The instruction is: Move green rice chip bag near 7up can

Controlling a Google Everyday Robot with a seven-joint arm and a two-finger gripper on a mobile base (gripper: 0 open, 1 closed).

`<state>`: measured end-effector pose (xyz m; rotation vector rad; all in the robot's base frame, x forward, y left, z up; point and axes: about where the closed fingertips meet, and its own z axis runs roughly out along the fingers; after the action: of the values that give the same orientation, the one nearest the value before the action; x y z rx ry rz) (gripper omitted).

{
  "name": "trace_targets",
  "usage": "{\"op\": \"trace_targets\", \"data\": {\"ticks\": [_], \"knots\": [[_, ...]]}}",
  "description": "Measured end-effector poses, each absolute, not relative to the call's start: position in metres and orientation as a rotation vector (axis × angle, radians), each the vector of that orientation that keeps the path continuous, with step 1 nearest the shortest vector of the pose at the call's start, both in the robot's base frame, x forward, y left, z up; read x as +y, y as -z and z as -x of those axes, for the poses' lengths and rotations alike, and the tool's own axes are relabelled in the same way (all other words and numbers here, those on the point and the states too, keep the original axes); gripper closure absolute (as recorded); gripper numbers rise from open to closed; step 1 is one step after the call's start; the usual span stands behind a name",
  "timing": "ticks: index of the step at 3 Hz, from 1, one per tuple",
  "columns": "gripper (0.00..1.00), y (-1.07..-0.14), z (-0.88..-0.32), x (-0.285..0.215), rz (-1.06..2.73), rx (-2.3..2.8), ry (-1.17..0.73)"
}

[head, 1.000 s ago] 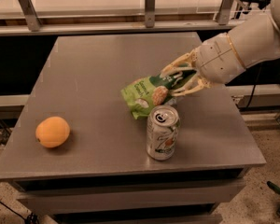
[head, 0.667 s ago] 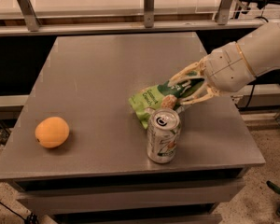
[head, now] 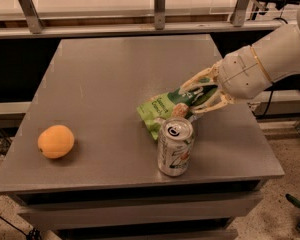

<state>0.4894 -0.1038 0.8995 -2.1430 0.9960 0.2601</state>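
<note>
The green rice chip bag (head: 162,110) lies on the grey table (head: 110,74), its lower edge just behind and touching the 7up can (head: 174,146). The can stands upright near the table's front edge, pull-tab top showing. My gripper (head: 199,96) comes in from the right on a white arm and its pale fingers (head: 192,81) close around the bag's right end. The bag's right part is hidden under the fingers.
A round orange fruit (head: 56,141) sits at the table's front left. A metal rail with posts (head: 155,4) runs along the back. The table's right edge (head: 262,134) is close under my arm.
My gripper has carried the bag to the right and toward the front, lowering it closer behind the can. The can has shifted slightly toward the front; the orange has not moved.
</note>
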Motion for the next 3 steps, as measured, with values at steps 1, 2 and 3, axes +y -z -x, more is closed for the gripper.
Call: {"op": "trace_targets", "data": {"ticks": [1,2,3], "knots": [[1.0,-0.8929,-0.4891,-0.0967,2.175,0.979,-0.279],[1.0,-0.8928,-0.4893,-0.0967,2.175,0.979,-0.28],[0.82,-0.8925,-0.491,-0.098,2.174,0.977,-0.288]]}}
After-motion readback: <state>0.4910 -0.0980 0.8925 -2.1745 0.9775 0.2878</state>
